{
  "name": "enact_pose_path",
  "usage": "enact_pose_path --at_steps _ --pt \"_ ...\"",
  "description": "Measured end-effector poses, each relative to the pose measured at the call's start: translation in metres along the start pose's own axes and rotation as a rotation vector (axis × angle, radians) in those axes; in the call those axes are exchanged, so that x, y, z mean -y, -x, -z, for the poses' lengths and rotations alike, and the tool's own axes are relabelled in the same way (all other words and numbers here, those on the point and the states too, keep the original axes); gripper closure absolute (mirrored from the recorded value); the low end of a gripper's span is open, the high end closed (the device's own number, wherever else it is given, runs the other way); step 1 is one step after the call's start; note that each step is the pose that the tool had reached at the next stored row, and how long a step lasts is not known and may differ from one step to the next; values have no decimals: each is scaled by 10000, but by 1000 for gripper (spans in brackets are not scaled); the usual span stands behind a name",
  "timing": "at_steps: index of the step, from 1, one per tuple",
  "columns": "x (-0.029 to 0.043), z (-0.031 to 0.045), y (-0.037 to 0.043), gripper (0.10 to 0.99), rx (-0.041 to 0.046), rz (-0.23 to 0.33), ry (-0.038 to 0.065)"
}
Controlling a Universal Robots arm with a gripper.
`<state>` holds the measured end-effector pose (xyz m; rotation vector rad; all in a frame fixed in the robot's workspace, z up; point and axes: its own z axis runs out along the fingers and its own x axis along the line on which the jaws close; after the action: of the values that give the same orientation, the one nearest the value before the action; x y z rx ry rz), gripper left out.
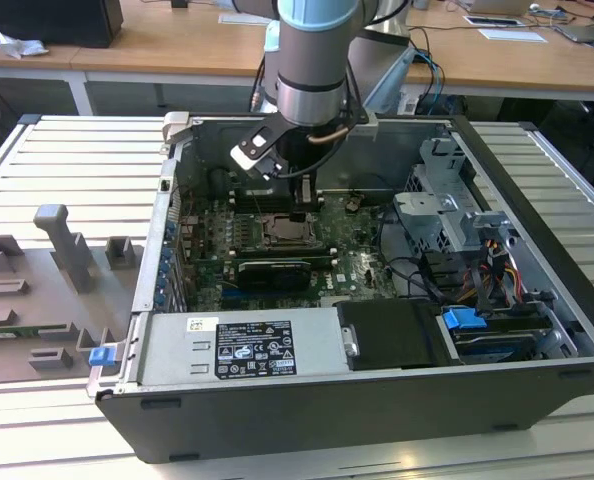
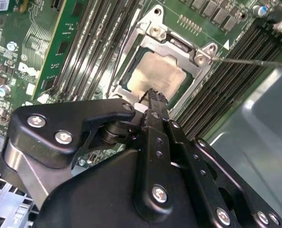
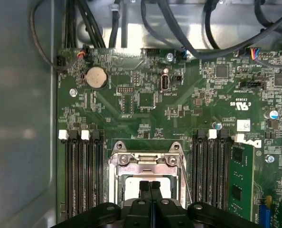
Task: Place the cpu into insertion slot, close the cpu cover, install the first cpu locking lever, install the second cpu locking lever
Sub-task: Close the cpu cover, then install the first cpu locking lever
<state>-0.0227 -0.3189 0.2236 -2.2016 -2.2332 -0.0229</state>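
Fingers pressed together, pinching nothing I can see; the cpu lies flat on the motherboard directly beneath their tips, framed by the cpu cover, which I judge is down over it

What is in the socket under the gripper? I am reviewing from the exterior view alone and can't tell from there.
Observer: In the second wrist view the cpu is seated there, with its pale metal top facing up.
Operator: Is the cover down over it?
Observer: Yes. In the first wrist view the cpu cover lies flat, and the chip shows through its window.
Operator: And the fingers?
Observer: In the first wrist view the gripper is shut. Its tips are together above the chip's edge, with nothing visible between them.
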Motion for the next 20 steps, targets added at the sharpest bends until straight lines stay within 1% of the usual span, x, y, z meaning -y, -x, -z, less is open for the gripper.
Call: enact_pose_path --at_steps 3,6,12,16,18,20 --pt "17 -20 1 980 -35 195 -2" --pt "22 -28 0 980 -47 303 -3" --pt "43 -40 0 980 -59 378 -5" --pt "70 -42 -1 980 -64 394 -3" --pt "100 -41 -1 980 -64 398 -5" --pt "104 -41 -1 980 -63 400 -4"
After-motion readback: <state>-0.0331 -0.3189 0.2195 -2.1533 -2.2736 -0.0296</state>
